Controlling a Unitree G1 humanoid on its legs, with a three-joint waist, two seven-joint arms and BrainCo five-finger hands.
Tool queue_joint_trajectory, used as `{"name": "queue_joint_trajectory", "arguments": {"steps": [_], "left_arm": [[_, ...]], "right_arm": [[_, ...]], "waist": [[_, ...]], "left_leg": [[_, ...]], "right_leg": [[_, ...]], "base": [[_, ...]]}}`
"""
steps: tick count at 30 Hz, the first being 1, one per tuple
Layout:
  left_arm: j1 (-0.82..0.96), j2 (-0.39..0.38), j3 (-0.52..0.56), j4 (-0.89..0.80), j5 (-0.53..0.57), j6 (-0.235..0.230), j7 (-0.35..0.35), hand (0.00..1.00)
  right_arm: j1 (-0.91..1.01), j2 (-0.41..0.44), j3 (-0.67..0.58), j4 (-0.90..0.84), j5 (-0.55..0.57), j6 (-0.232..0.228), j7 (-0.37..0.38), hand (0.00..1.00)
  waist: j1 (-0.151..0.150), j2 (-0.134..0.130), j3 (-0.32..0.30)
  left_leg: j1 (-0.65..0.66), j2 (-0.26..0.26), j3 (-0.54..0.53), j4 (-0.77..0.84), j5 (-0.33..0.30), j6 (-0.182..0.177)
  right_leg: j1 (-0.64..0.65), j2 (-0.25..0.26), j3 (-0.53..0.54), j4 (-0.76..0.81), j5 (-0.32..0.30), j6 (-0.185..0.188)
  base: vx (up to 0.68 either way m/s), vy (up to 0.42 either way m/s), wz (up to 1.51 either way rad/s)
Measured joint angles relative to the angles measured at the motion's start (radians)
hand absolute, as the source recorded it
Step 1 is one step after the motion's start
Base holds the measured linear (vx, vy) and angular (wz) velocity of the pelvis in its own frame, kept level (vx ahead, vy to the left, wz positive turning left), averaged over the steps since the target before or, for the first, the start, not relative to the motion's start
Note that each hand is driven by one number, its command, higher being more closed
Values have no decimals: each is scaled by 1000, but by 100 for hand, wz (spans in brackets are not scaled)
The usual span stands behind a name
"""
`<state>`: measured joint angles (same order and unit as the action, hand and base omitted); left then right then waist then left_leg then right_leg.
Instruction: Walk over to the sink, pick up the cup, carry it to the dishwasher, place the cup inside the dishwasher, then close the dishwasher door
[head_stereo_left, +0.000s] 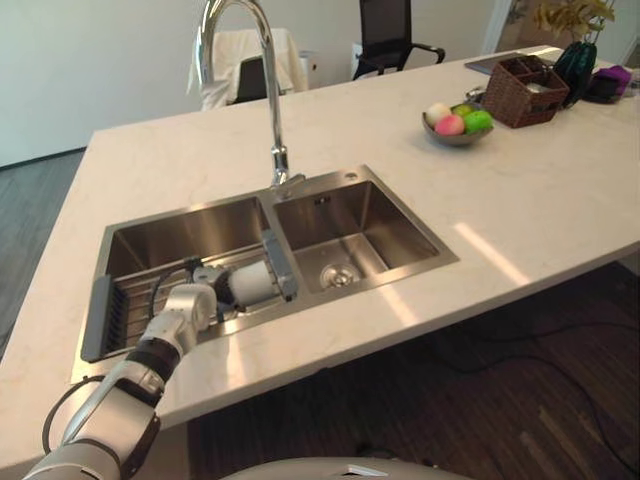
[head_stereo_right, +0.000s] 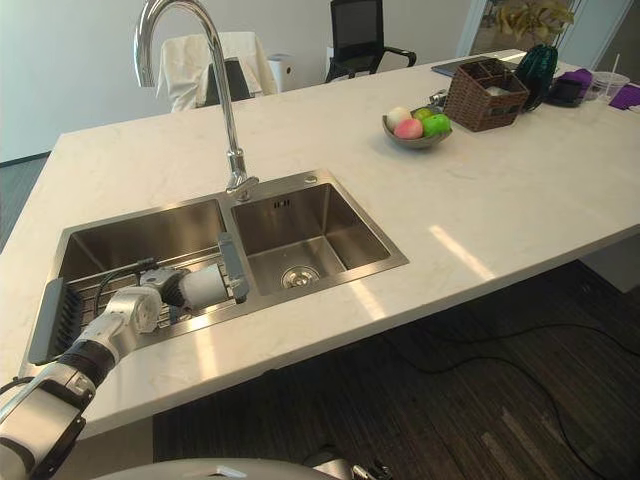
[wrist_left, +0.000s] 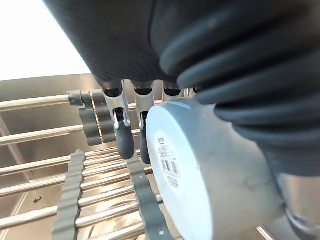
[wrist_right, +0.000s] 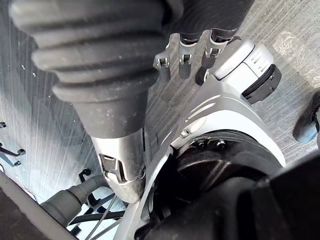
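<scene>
the cup (wrist_left: 210, 175) lies on its side on a roll-up drying rack (head_stereo_left: 125, 312) across the left basin of a brushed steel sink (head_stereo_left: 372, 228). it is smooth, pale and cylindrical. its flat base carries a white sticker with a barcode and lines of print too small to read. the rack is made of round steel rods joined by ribbed grey rubbery strips.

the left hand (wrist_left: 123, 131) is down over the cup, its silver, dark-tipped fingers nearly straight and resting by the base rim, not curled round it. the right hand (wrist_right: 185, 62) hangs with its fingers relaxed and holds nothing.

a curved chrome tap (head_stereo_left: 270, 100) rises from the cream, faintly veined stone countertop (head_stereo_left: 520, 215), where a woven wicker basket (head_stereo_left: 522, 95) stands.
</scene>
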<state>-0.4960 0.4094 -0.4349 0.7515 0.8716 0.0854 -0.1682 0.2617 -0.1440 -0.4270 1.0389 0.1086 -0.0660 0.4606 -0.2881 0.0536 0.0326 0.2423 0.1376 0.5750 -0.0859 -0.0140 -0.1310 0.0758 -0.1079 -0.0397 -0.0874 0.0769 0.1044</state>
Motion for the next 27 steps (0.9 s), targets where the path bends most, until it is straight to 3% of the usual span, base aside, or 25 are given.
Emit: {"name": "queue_joint_trajectory", "arguments": {"steps": [5,15,27], "left_arm": [[-5,0,0,10,-8,-10,3,100],[9,0,3,8,-64,-97,105,100],[58,14,94,-110,-240,-158,161,100]], "right_arm": [[1,-1,-7,0,-1,4,15,0],[1,-2,-8,0,-1,3,15,0],[-10,-2,10,0,2,3,10,0]], "waist": [[0,1,1],[4,0,2],[24,-9,37]], "left_leg": [[0,0,-1,0,-1,-1],[-16,-2,-32,0,2,4],[-17,-1,-64,6,2,4]], "right_leg": [[0,0,0,0,0,1],[2,-7,-29,4,-6,9],[23,-9,-62,7,-13,13]], "base": [[-35,-43,0],[-13,-36,9],[-16,-40,8]]}}
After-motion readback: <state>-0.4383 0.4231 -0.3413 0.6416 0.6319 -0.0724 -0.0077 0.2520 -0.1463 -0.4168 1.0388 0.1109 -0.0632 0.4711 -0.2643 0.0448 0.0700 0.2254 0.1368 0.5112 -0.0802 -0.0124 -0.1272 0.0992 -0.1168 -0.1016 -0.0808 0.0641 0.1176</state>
